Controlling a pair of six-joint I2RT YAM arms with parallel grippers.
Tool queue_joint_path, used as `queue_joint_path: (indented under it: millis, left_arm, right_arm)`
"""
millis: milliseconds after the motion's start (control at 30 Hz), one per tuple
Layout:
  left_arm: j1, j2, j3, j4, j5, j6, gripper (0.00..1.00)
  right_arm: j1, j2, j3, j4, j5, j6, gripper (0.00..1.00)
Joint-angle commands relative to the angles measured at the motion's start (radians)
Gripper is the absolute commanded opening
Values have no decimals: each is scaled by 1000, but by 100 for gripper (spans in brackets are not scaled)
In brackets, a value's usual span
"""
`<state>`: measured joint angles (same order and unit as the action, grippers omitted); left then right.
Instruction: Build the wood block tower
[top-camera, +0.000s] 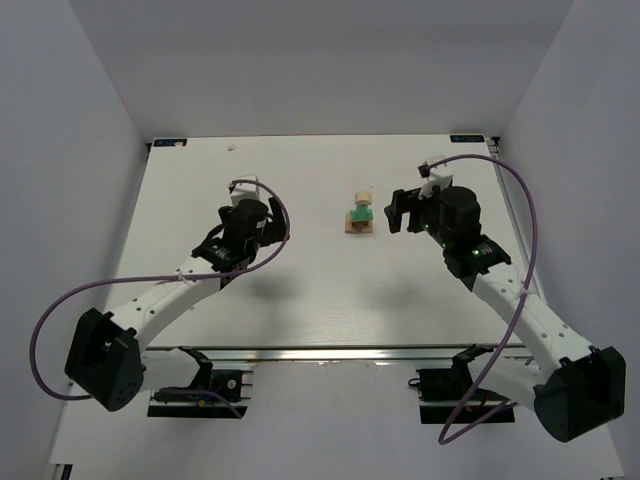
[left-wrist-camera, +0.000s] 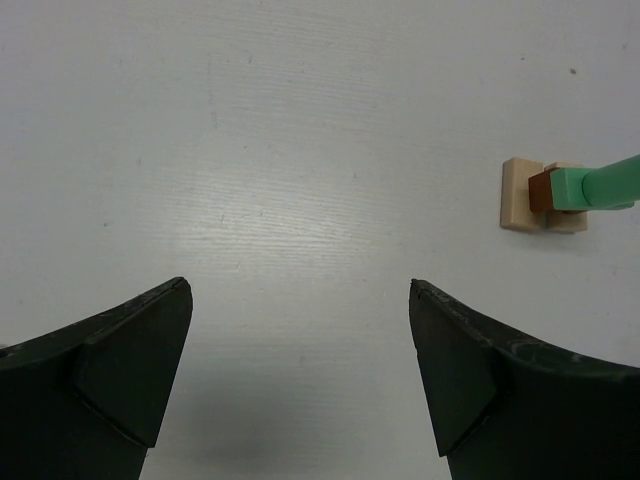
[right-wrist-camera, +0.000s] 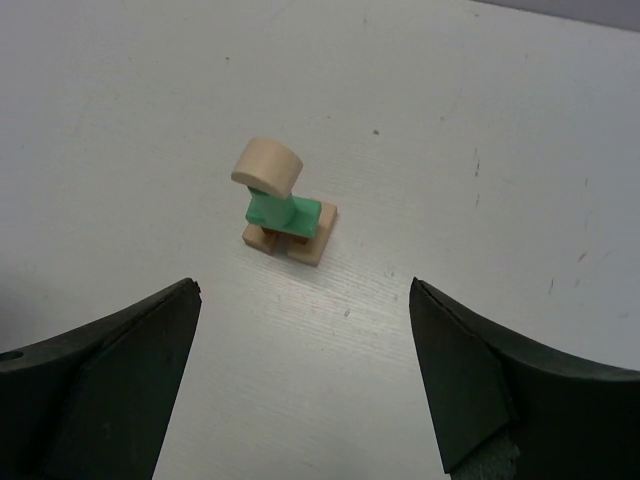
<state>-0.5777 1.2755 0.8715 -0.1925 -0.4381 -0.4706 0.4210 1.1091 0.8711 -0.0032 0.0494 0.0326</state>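
Observation:
The wood block tower (top-camera: 360, 215) stands on the white table between the two arms. It has pale tan base blocks, a dark brown block, a mint green post and a pale tan round block on top. It shows ahead in the right wrist view (right-wrist-camera: 285, 205) and at the far right of the left wrist view (left-wrist-camera: 555, 193). My left gripper (top-camera: 268, 230) is open and empty, well to the left of the tower. My right gripper (top-camera: 398, 211) is open and empty, just right of the tower and not touching it.
The white table (top-camera: 320, 290) has grey walls at the back and both sides. A metal rail (top-camera: 330, 353) runs along the near edge by the arm bases. Purple cables (top-camera: 515, 190) loop beside each arm.

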Motion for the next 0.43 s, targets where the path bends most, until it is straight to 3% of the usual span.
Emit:
queue_joint_path:
  millis: [0, 167, 400]
  left_arm:
    - [4, -100, -31, -83, -47, -98, 98]
    - [4, -195, -74, -133, -48, -155, 98]
    - [4, -277, -81, -191, -79, -177, 98]
  right_arm:
    - [2, -87, -50, -35, 75, 162, 89]
    - [2, -210, -141, 27, 43, 224, 89]
    - [2, -255, -185, 51, -40, 237, 90]
